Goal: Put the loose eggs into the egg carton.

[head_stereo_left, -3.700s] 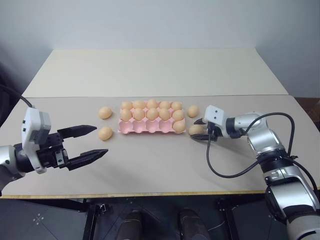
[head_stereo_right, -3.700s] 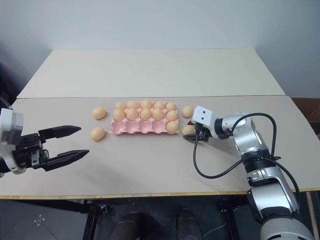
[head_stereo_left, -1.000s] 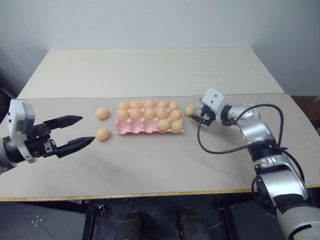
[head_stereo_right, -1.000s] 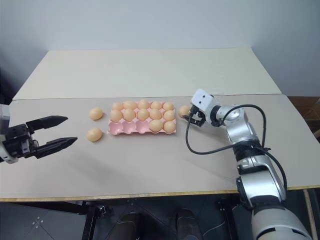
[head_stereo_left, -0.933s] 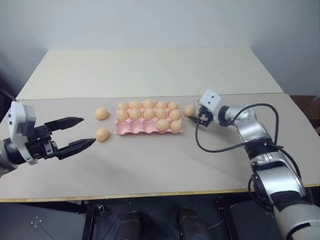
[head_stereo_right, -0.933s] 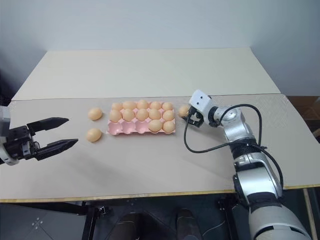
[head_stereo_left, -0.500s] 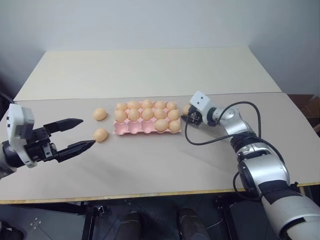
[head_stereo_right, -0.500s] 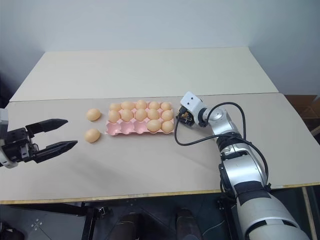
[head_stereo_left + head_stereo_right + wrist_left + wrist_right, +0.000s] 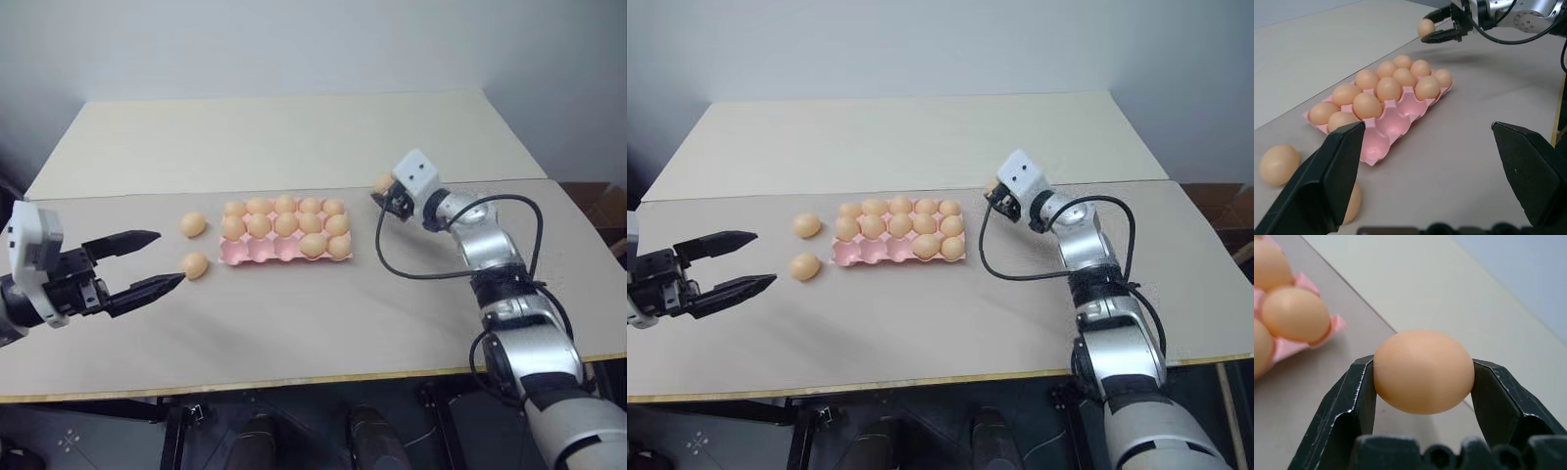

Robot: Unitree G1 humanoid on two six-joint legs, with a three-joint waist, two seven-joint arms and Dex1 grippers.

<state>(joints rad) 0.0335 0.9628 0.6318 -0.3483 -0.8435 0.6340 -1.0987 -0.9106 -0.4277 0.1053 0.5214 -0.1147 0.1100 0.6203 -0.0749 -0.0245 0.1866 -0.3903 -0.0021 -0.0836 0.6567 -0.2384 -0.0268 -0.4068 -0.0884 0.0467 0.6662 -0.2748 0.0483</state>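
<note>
Eggs filled most of the pink carton (image 9: 284, 251) at the middle of the table (image 9: 294, 323): in the head views the far row and the middle row each held five, while the near row held two at its right end and three cups at its left end stood empty. Three eggs were not yet in cups. One egg (image 9: 1423, 371) was clamped between the two black fingers of the right end effector (image 9: 385, 192), which held it in the air at about 2 o'clock from the carton, clear of the table and apart from the tray's right end. The other two lay on the table to the carton's left: a far egg (image 9: 193, 224) at about 10 o'clock from it and a near egg (image 9: 195, 264) at about 8 o'clock, both just beside the tray but not touching it. The left end effector (image 9: 147, 262) gripped nothing, its fingers spread wide, at 9 o'clock from the carton with its tips close to the near egg. By my judgement the job was mostly done; three empty cups matched the three eggs left, and the held one needed carrying over to the near row.
</note>
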